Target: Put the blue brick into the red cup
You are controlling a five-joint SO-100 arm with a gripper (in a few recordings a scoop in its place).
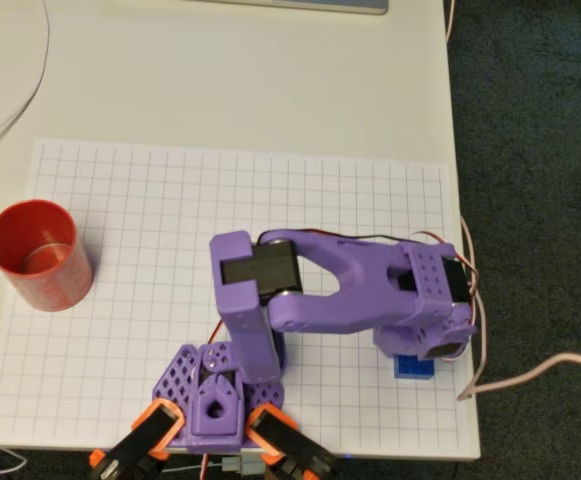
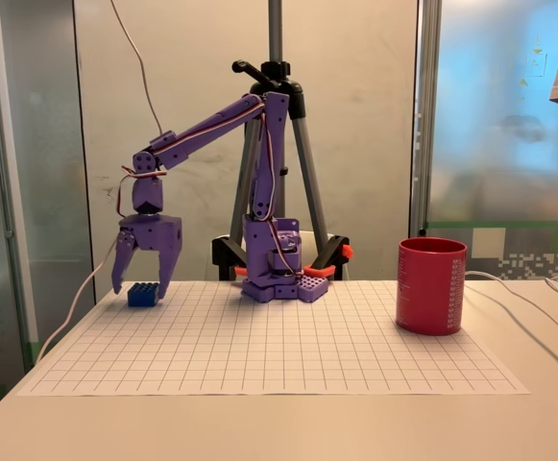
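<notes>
Purple 3D-printed plastic claw [image 2: 140, 284], two-fingered, carried on a purple five-joint arm [image 2: 211, 125]: in the fixed view it hangs point-down with its fingers spread wide apart, one tip on each side of the brick. Nothing is clamped. The right-hand finger [image 2: 166, 279] in that view stands at the brick's edge; whether it touches cannot be told. The left-hand finger is clear of the brick.

Small bright blue square toy building brick [image 2: 143, 295], studded on top: sits flat on the grid sheet directly below the claw, between the fingertips. In the overhead view the blue brick [image 1: 413, 367] shows partly under the wrist housing.

Red smooth-walled cylindrical plastic cup [image 2: 431, 285]: stands upright, well apart from the claw, on the far side of the arm's base. In the overhead view the red cup [image 1: 40, 256] sits at the sheet's left edge, mouth open upward.

White paper sheet with a grey square grid [image 2: 279, 351]: lies under the claw, brick and cup.

Black and grey camera tripod [image 2: 277, 106]: stands behind the arm.

Markings: no readable brand, label or writing on any item.
</notes>
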